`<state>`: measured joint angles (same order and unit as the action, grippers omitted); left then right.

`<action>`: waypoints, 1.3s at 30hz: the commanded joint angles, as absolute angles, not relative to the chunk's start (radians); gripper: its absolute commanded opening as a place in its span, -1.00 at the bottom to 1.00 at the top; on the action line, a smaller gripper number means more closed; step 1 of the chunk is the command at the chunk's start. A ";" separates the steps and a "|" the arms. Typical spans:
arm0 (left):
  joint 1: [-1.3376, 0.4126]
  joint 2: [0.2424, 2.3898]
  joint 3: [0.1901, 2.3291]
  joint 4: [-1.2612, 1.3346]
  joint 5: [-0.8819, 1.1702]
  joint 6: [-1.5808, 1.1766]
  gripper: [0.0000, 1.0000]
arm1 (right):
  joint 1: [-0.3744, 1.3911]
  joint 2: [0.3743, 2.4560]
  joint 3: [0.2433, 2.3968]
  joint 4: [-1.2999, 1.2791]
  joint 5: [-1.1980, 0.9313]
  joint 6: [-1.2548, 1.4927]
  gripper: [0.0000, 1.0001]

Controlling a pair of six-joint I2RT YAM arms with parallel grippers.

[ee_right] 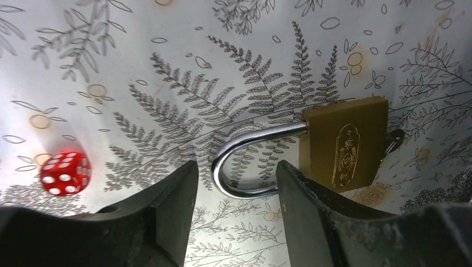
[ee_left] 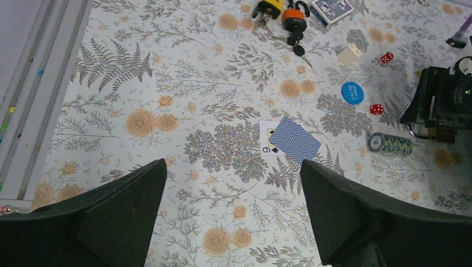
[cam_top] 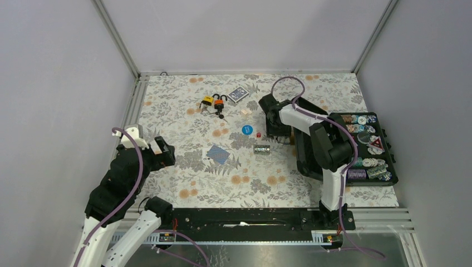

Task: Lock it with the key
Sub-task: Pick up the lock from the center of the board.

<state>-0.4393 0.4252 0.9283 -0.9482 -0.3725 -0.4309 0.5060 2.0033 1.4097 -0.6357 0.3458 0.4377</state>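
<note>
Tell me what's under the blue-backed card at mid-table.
A face-up card lies under the blue-backed card: only its white edge with a spade shows; the rest is covered.

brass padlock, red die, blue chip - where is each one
brass padlock (ee_right: 345, 144): right wrist view, middle of its brass body
red die (ee_right: 65, 173): right wrist view, its dotted face
blue chip (ee_left: 352, 93): left wrist view, centre of its printed top

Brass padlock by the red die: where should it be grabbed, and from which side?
By the padlock's brass body, from straight above: it lies flat, and its straight parallel edges hold better than the thin round loop.
</note>
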 commanded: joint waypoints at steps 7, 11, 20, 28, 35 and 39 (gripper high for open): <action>-0.436 0.420 0.925 -0.901 -0.386 -0.437 0.98 | 0.486 2.016 1.330 -0.577 0.273 0.433 0.01; -0.436 0.420 0.923 -0.902 -0.388 -0.439 0.98 | 0.482 2.003 1.299 -0.554 0.237 0.432 -0.24; -0.435 0.417 0.923 -0.901 -0.389 -0.439 0.98 | 0.482 1.983 1.228 -0.518 0.171 0.435 -0.59; -0.436 0.433 0.928 -0.901 -0.375 -0.437 0.98 | 0.483 1.887 1.165 -0.474 0.138 0.402 -1.00; -0.436 0.483 0.990 -0.920 -0.311 -0.438 0.98 | 0.490 1.752 1.160 -0.475 0.047 0.367 -1.00; -0.436 0.504 1.014 -0.877 -0.227 -0.487 0.98 | 0.500 1.682 1.151 -0.487 0.004 0.362 -1.00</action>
<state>-0.4393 0.4850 0.9577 -0.9478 -0.3161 -0.4454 0.4831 1.7927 1.1522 -0.4587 0.0853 0.3740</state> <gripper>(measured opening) 0.989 0.156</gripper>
